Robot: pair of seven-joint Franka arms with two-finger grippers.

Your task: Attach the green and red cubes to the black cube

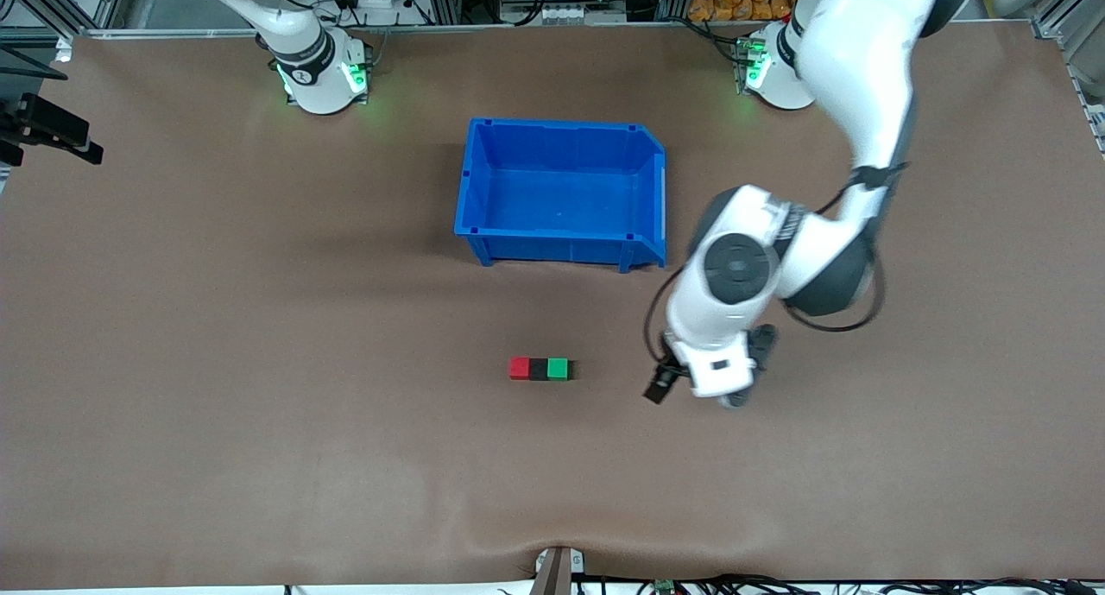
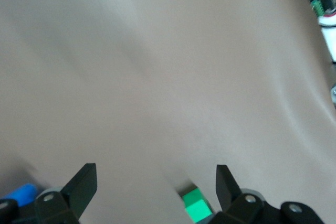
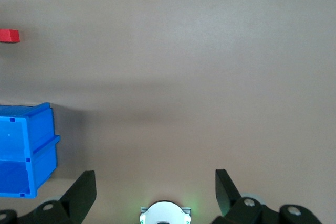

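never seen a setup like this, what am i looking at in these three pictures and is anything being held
Two white robot arms stand at a brown table, each ending in a two-finger gripper. The big picture looks down from a high camera facing them; the other two come from cameras on each arm's wrist.

On the table lies a row of three tiny touching cubes: a bright red cube, a matte black cube in the middle and a bright green cube. An empty blue plastic bin sits farther from the front camera.

The left gripper hangs open, holding nothing, just off the green end of the row. The right arm waits near its base, its right gripper open and empty too.
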